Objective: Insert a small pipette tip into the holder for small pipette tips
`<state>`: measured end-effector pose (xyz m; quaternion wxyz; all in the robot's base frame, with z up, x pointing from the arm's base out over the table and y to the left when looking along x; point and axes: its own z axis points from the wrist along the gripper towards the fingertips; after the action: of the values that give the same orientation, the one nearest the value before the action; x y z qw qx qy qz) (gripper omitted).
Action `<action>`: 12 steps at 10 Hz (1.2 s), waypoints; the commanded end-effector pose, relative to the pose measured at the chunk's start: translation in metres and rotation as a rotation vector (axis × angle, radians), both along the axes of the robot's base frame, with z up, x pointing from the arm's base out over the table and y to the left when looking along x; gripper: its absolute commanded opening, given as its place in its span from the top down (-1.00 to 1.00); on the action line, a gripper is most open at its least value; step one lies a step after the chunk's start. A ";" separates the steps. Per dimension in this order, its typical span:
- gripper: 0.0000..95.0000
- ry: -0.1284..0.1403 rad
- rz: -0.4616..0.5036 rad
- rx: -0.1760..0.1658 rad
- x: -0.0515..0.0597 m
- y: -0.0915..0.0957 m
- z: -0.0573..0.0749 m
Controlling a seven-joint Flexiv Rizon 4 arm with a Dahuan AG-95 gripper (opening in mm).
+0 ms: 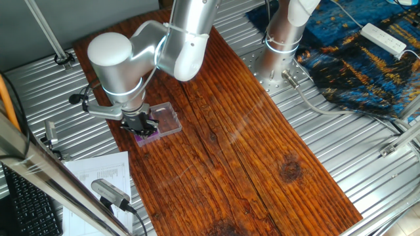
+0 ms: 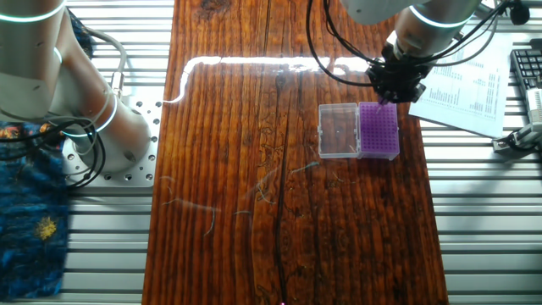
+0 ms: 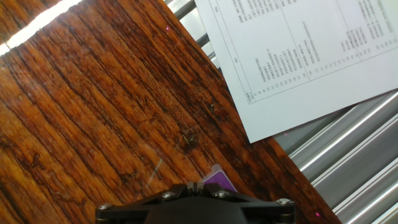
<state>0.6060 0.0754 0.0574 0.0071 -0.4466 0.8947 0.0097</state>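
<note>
**Inspection: end effector at purple holder, tip held**

The end effector (image 2: 395, 87) stood directly over the far edge of the purple holder (image 2: 378, 131), which lay on the wooden counter (image 2: 254, 212) joined to a clear box (image 2: 338, 130) at its 9 o'clock in the other fixed view. The fingers were closed on the tip; the hand view showed only the dark body and a purple corner (image 3: 219, 179). The pipette tip could be made out in the other fixed view, held between the fingers.

Handling judgement: such a tip would be very light, thin-walled, smooth and easily bent or dropped; hold is best taken on the wider upper collar, keeping it upright for the hole.

Clearance: the holder sat near the counter's edge, with printed paper (image 2: 464, 85) just beyond at 2 o'clock. Open board lay towards 6 and 9 o'clock.
</note>
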 end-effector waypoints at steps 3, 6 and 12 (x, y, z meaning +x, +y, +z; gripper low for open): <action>1.00 0.012 0.008 -0.002 0.000 -0.001 0.000; 1.00 0.018 0.012 -0.004 -0.001 -0.001 -0.001; 1.00 0.026 0.022 -0.012 -0.002 -0.003 -0.002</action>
<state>0.6045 0.0721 0.0553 -0.0067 -0.4570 0.8894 0.0095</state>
